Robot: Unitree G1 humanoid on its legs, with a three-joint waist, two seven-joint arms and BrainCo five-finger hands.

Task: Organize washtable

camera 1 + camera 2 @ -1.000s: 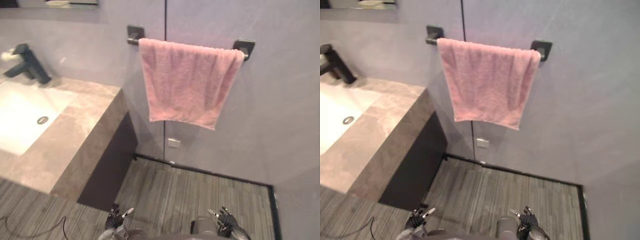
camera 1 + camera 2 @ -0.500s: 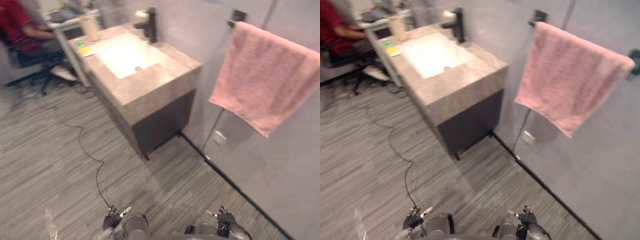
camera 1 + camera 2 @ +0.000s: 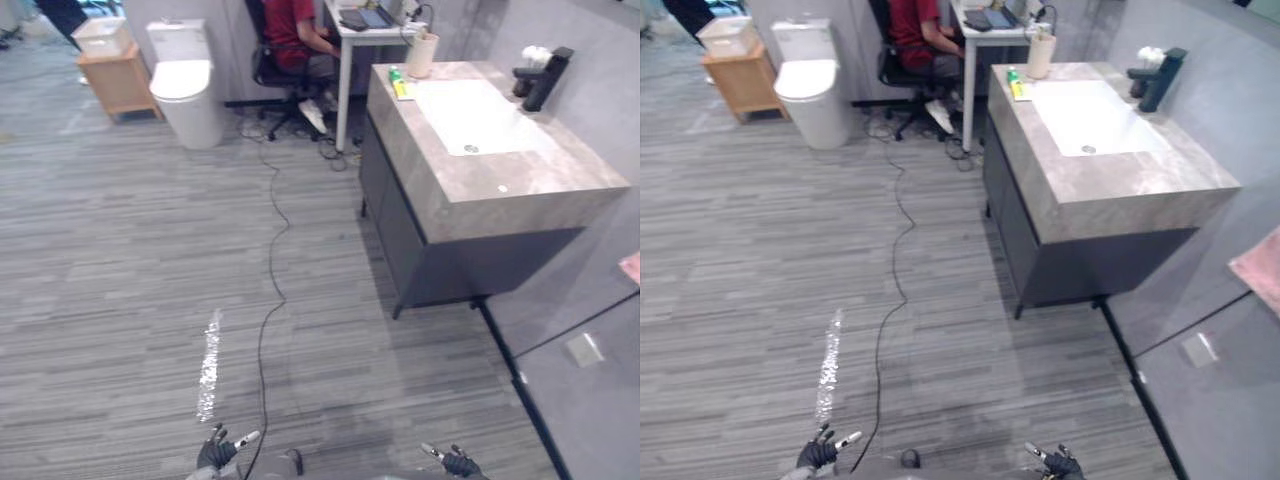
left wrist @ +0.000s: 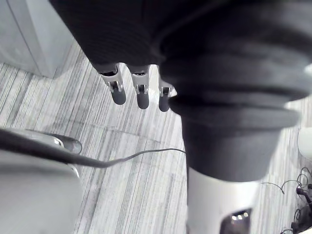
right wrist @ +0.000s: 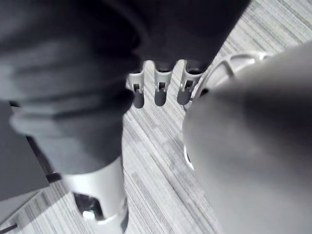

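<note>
Left eye view: the stone counter (image 3: 470, 195) stands far right, well apart from the left hand (image 3: 215, 456) and right hand (image 3: 458, 464) at the near edge. Left wrist view: fingers (image 4: 141, 96) straight, apart, empty. Right wrist view: fingers (image 5: 160, 93) the same.

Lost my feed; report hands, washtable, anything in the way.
Open and empty: left hand, right hand, hanging low. Grey stone-topped washtable ahead right, out of reach; beige cup, black faucet on it. Person in red seated beyond it.
</note>
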